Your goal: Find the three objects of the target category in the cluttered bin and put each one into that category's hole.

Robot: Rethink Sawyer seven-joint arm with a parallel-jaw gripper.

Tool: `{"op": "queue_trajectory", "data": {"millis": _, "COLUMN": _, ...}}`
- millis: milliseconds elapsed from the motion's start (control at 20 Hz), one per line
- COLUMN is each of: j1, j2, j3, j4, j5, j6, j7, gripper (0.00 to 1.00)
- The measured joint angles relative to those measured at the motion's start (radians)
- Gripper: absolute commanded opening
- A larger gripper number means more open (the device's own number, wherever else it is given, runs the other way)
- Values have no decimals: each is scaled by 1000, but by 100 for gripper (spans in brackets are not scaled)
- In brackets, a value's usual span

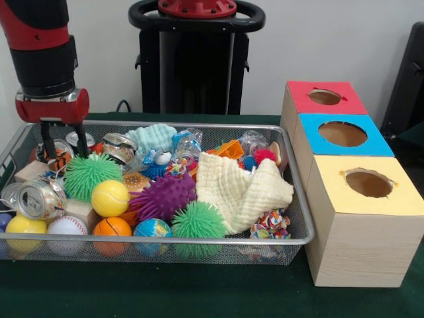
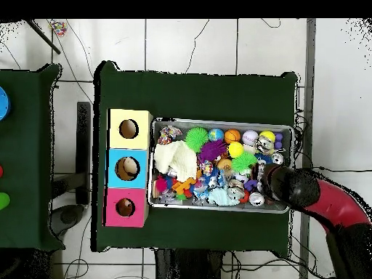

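The silver wire-mesh bin (image 1: pixel 218 250) is full of mixed things: spiky balls in green (image 1: pixel 93 175), purple (image 1: pixel 163 197) and green (image 1: pixel 199 222), a yellow ball (image 1: pixel 110 197), a basketball (image 1: pixel 111 228), a baseball (image 1: pixel 66 228), a crushed can (image 1: pixel 40 197) and a cream cloth (image 1: pixel 242 189). My gripper (image 1: pixel 64 152) hangs open in the bin's far left corner in the front view, its fingers on either side of cans and a striped item. In the overhead view the arm (image 2: pixel 320 196) covers the gripper at the right end of the bin (image 2: pixel 218 121).
Three wooden boxes with round holes stand in a row beside the bin: red top (image 1: pixel 324 97), blue top (image 1: pixel 342 134), yellow top (image 1: pixel 368 183). They also show in the overhead view: yellow (image 2: pixel 128 129), blue (image 2: pixel 127 168), red (image 2: pixel 125 207). The black pedestal (image 1: pixel 195 59) stands behind the bin.
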Motion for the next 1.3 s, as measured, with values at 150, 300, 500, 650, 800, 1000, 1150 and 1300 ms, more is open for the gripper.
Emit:
{"op": "queue_trajectory", "data": {"millis": 150, "j1": 15, "j2": 15, "j3": -5, "j4": -7, "j5": -19, "j6": -16, "j7": 0, "gripper": 100}}
{"op": "queue_trajectory", "data": {"millis": 300, "j1": 33, "j2": 45, "j3": -13, "j4": -11, "j5": -47, "j6": -71, "j7": 0, "gripper": 100}}
{"op": "queue_trajectory", "data": {"millis": 500, "j1": 46, "j2": 92, "j3": -19, "j4": -11, "j5": -80, "j6": -188, "j7": 0, "gripper": 100}}
{"op": "queue_trajectory", "data": {"millis": 650, "j1": 39, "j2": 124, "j3": -19, "j4": -11, "j5": -95, "j6": -260, "j7": 0, "gripper": 100}}
{"op": "queue_trajectory", "data": {"millis": 800, "j1": 26, "j2": 136, "j3": -18, "j4": -8, "j5": -97, "j6": -281, "j7": 0, "gripper": 100}}
{"op": "queue_trajectory", "data": {"millis": 1000, "j1": 3, "j2": 146, "j3": -12, "j4": -2, "j5": -97, "j6": -288, "j7": 0, "gripper": 100}}
{"op": "queue_trajectory", "data": {"millis": 1150, "j1": -13, "j2": 145, "j3": 1, "j4": 2, "j5": -97, "j6": -288, "j7": 0, "gripper": 100}}
{"op": "queue_trajectory", "data": {"millis": 1300, "j1": -28, "j2": 144, "j3": 17, "j4": 12, "j5": -98, "j6": -288, "j7": 0, "gripper": 100}}
